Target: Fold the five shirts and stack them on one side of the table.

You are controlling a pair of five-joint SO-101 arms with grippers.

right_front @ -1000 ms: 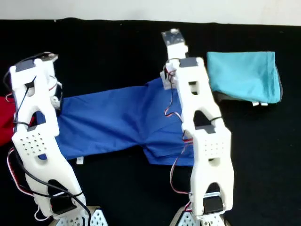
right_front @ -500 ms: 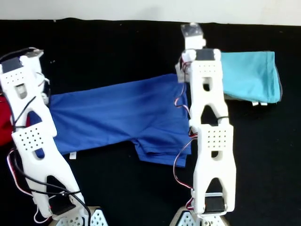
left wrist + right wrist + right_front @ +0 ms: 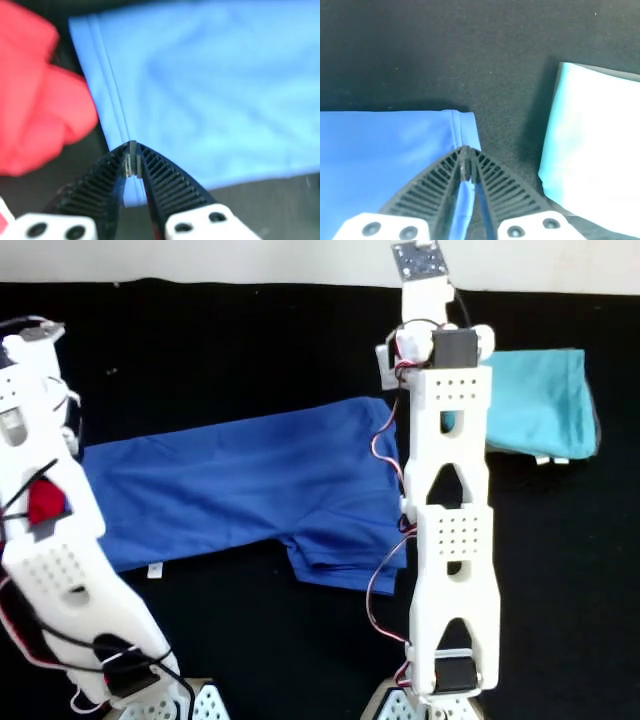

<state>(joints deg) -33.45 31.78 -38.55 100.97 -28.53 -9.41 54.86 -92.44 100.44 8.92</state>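
Note:
A blue shirt (image 3: pixel 250 485) lies stretched across the middle of the black table, one sleeve pointing toward the front. My left gripper (image 3: pixel 132 165) is shut and empty above the blue shirt's (image 3: pixel 210 95) hemmed edge at its left end, beside a red shirt (image 3: pixel 35 95). My right gripper (image 3: pixel 466 170) is shut and empty above the blue shirt's (image 3: pixel 385 155) far right corner. A folded teal shirt (image 3: pixel 540 400) lies at the back right, close to the right arm (image 3: pixel 450 500); the teal shirt (image 3: pixel 595 150) lies next to the blue shirt's corner. The left arm (image 3: pixel 45 520) stands over the shirt's left end.
A black tablecloth (image 3: pixel 200 340) covers the table, with a pale wall strip behind its far edge. A dark folded item (image 3: pixel 500 452) peeks from under the teal shirt. Black cloth lies bare in front of the blue shirt and at the back left.
Both arms moved outward, pulling the blue shirt taut and flatter, then rose off it. The right gripper now sits near the teal shirt, and the left arm covers most of the red shirt.

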